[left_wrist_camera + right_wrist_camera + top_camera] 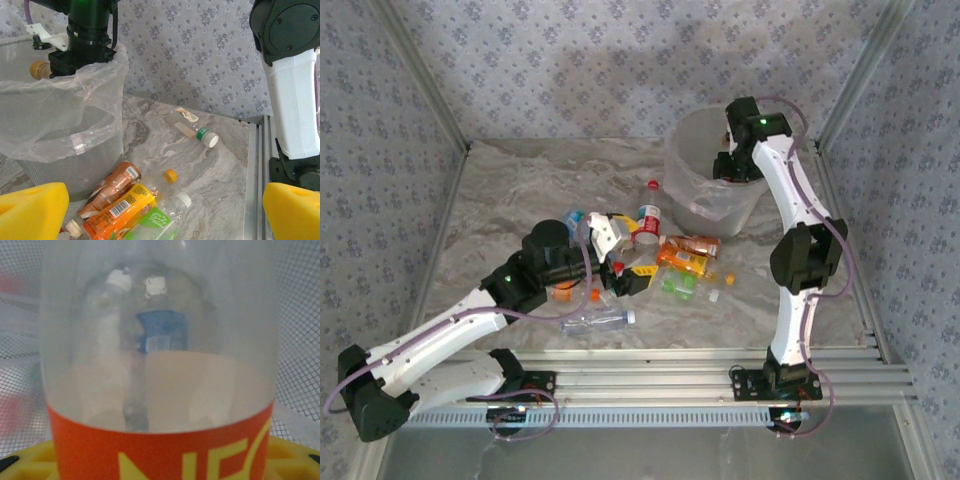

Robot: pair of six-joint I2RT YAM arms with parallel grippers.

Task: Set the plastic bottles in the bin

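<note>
The right gripper (pixel 732 168) pinches a clear orange-labelled plastic bottle (pixel 160 452) at the rim of the round whitish translucent bin (pixel 708 212); the left gripper (pixel 620 256), spread wide, hangs over crowded small bottles (pixel 685 263).

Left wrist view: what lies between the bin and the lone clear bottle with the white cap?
Nothing: in the left wrist view the marble table is bare between the bin and that bottle.

Overhead view onto table (pixel 520 180), left wrist low toward shared bin (pixel 75 150), right wrist tight against bottle (pixel 160 340)
</note>
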